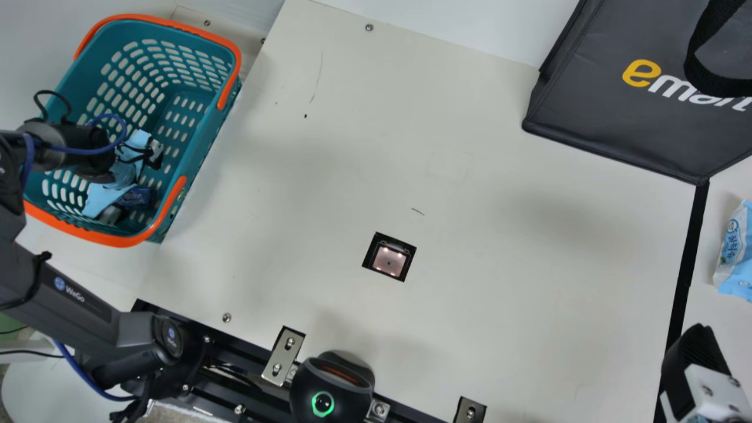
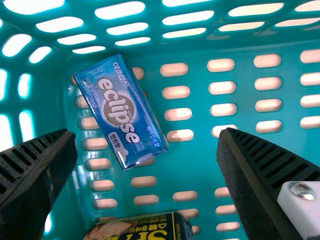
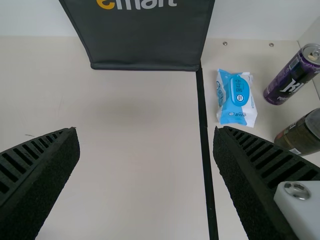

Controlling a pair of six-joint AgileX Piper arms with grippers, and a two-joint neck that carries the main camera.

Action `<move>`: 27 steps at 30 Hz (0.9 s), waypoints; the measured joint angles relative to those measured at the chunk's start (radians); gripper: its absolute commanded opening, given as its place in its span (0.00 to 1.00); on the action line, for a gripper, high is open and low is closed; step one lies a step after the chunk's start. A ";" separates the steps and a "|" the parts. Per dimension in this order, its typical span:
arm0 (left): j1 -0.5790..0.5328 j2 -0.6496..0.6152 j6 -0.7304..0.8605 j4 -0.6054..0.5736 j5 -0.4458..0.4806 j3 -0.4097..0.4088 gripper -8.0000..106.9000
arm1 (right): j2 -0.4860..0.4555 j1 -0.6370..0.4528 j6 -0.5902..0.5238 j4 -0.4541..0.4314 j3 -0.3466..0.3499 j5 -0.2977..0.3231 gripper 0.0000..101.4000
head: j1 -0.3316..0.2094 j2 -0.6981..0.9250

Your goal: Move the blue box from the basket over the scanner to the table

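My left gripper (image 1: 134, 184) is down inside the teal basket (image 1: 202, 138) at the main view's left, beside the blue box (image 1: 137, 198). In the left wrist view the blue box (image 2: 120, 110) lies tilted on the slotted basket floor, and my left gripper (image 2: 147, 134) stands open with the box between and beyond its fingers, not held. The scanner (image 1: 389, 258) is set into the table (image 1: 499, 282) near the middle. My right gripper (image 1: 696, 358) is at the main view's lower right; in the right wrist view my right gripper (image 3: 146, 132) is open over the table.
A dark can (image 2: 145, 229) lies near the blue box in the basket. A black bag (image 1: 617, 111) stands at the back right. Past a black strip (image 3: 206, 140) are a wipes pack (image 3: 236, 97), a purple can (image 3: 292, 75) and a dark jar (image 3: 302, 134).
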 measured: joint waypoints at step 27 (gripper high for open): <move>-0.002 0.074 -0.105 -0.011 -0.006 -0.024 0.85 | 0.000 0.000 0.000 0.000 0.000 0.000 0.94 | -0.002 0.000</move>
